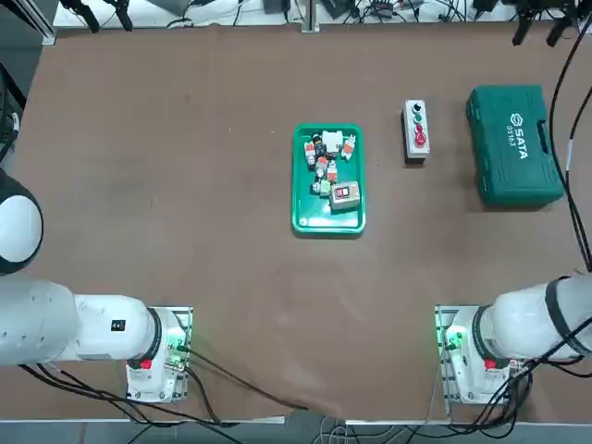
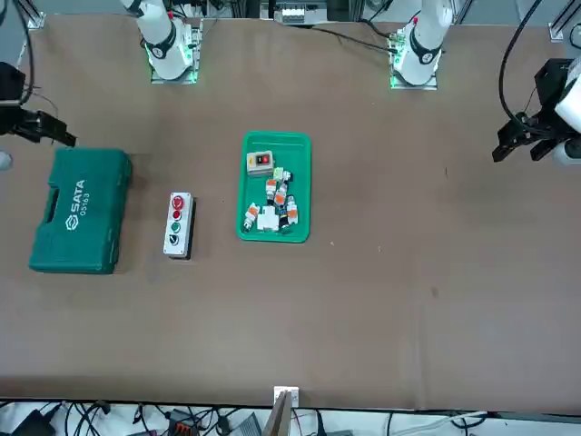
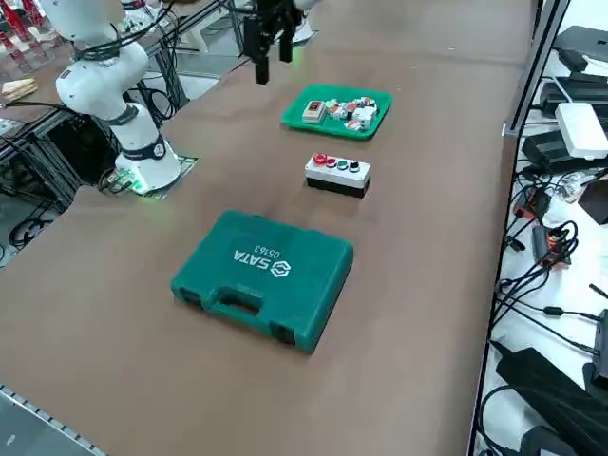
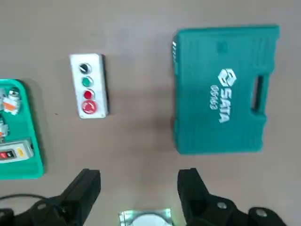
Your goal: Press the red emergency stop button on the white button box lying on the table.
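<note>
Right gripper (image 4: 138, 188) jaws wide, empty, white button box (image 4: 89, 85) well apart, table (image 4: 141, 132)

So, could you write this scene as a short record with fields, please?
target: red emergency stop button, at the end of the white button box nearest the robot, not pressed
button row: black, green, red
box position: flat on the table, between the green tray and the green SATA tool case
tray contents: small electrical parts
right gripper: open, empty, high above the table, clear of the box
</note>
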You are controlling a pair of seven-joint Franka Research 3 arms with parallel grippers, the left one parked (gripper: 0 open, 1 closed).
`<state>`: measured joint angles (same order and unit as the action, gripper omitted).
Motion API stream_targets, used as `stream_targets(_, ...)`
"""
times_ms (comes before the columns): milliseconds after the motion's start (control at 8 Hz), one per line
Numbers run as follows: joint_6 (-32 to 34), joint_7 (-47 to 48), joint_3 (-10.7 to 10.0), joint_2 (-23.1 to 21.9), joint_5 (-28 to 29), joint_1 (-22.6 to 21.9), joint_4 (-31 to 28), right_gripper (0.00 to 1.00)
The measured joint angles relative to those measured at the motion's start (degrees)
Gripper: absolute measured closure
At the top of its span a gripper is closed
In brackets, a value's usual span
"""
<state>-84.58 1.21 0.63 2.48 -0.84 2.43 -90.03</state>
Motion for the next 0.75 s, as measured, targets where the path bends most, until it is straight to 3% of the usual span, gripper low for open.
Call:
stream_targets(250, -1.9, 0.1, 2.1, -5.2, 0.0, -0.4, -5.8, 0.00)
stream_targets(500, -2.2, 0.1, 1.7, -8.2, 0.0, -0.7, -8.6, 0.00)
stream_targets(750, -2.5, 0.1, 0.2, -8.3, 0.0, -1.2, -8.9, 0.00)
